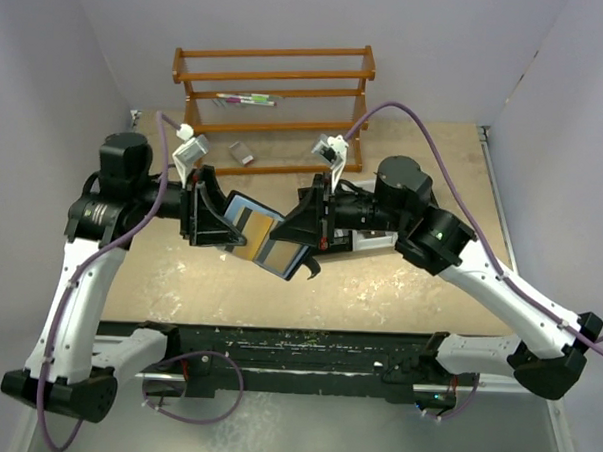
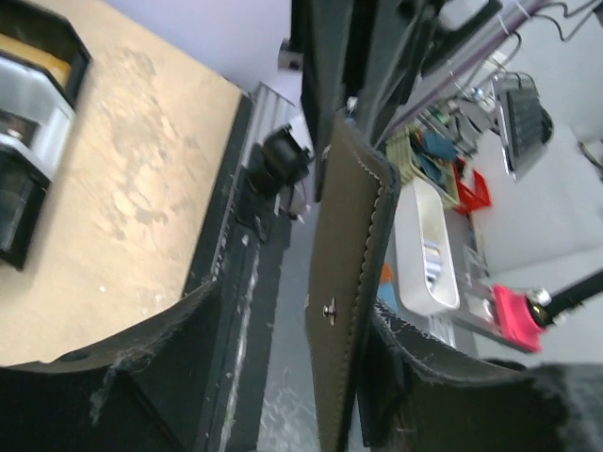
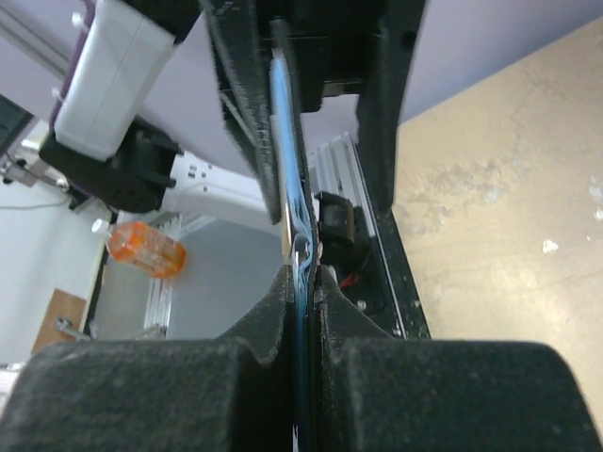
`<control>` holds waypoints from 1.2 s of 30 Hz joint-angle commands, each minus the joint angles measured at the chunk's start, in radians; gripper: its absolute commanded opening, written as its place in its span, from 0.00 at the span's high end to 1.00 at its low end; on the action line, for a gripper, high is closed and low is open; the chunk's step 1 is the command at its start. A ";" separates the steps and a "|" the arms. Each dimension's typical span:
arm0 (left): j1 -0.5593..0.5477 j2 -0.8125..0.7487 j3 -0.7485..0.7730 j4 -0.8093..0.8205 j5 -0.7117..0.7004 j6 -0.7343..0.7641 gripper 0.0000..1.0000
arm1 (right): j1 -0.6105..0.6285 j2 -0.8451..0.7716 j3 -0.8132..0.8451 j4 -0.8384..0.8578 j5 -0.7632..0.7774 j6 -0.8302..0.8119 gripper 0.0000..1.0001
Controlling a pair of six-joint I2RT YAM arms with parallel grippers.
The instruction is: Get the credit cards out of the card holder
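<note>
Left jaws: my left gripper (image 1: 225,223) is released. In the left wrist view its fingers (image 2: 141,395) stand apart, and the wallet (image 2: 344,282) sits edge-on between them, nearer one finger. I cannot tell whether it touches that finger.
Wallet: it (image 1: 271,247) is open and held in the air over the middle of the table (image 1: 399,280), between my two wrists and clear of the surface.
Cards: an orange-tan card face (image 1: 250,222) shows on the wallet's left half, just beside my left fingertips. It looks to be in its slot, so I judge that nothing is out yet.
Right jaws: my right gripper (image 1: 303,236) is clenched on the wallet's right flap. In the right wrist view the blue-lined edge (image 3: 285,141) is pinched flat between the pads.
Doing it well: I judge that the right hand should be the anchor. It should hold firm without twisting while the left jaws close on the bare card edge only, not on the leather. The pull should run straight along the slot, because a skewed pull could bind the card or drag the wallet out of my right hold.
Hard to see, left: from the left wrist I see only the wallet's outer face and its stud. The card is hidden there.
Hard to see, middle: I cannot tell how many cards there are.
Hard to see, right: the right wrist view shows only a thin edge. How deep my bite goes is unclear.
</note>
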 commanded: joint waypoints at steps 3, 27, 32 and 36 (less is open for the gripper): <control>0.001 0.104 0.037 -0.399 0.156 0.427 0.40 | 0.002 0.086 0.221 -0.377 -0.013 -0.172 1.00; 0.001 0.038 -0.043 -0.330 0.139 0.374 0.43 | 0.000 0.255 0.449 -0.586 -0.107 -0.235 1.00; 0.001 0.031 -0.064 -0.309 0.158 0.351 0.54 | 0.000 0.279 0.488 -0.628 -0.105 -0.234 1.00; 0.001 0.031 -0.070 -0.316 0.177 0.359 0.73 | 0.000 0.287 0.499 -0.634 -0.117 -0.235 1.00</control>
